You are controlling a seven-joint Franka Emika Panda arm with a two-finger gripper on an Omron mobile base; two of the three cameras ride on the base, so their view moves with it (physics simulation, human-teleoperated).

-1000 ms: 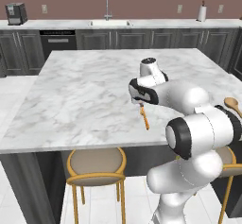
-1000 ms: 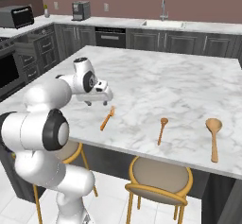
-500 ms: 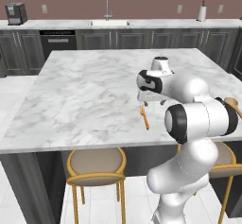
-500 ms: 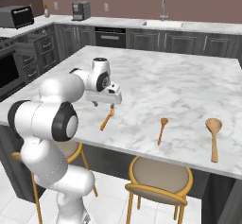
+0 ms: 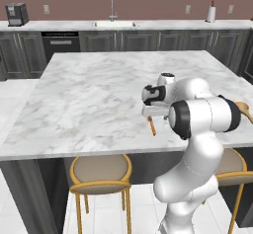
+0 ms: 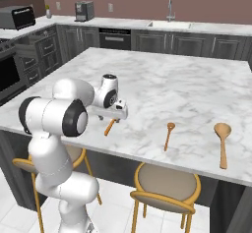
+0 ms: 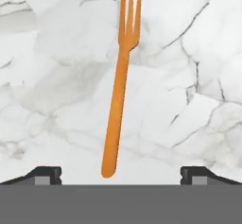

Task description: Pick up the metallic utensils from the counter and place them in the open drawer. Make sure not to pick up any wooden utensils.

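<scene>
On the white marble counter (image 5: 89, 95) lies an all-orange wooden fork (image 7: 118, 109), tines pointing away from the hand. My gripper (image 7: 120, 176) hovers just over its handle end, open, with the fingertips (image 7: 45, 173) wide apart on either side and nothing between them. From the base, the gripper (image 5: 148, 113) (image 6: 117, 115) sits low near the counter's front edge, right above the fork (image 5: 152, 126) (image 6: 109, 127). Two more wooden utensils lie to the right: a small spoon (image 6: 169, 134) and a large round-bowled spoon (image 6: 222, 136) (image 5: 243, 107). The metallic utensils and the open drawer are out of view.
Stools with orange frames (image 5: 100, 171) (image 6: 167, 185) stand under the counter's front edge. A back counter with a sink faucet (image 5: 112, 10) and a coffee machine (image 5: 17, 14) runs along the far wall, and a dark oven (image 6: 10, 74) is at the left.
The hand has swung sideways towards the fork and dropped lower over it. The jaws stayed open, and the utensils have not moved.
</scene>
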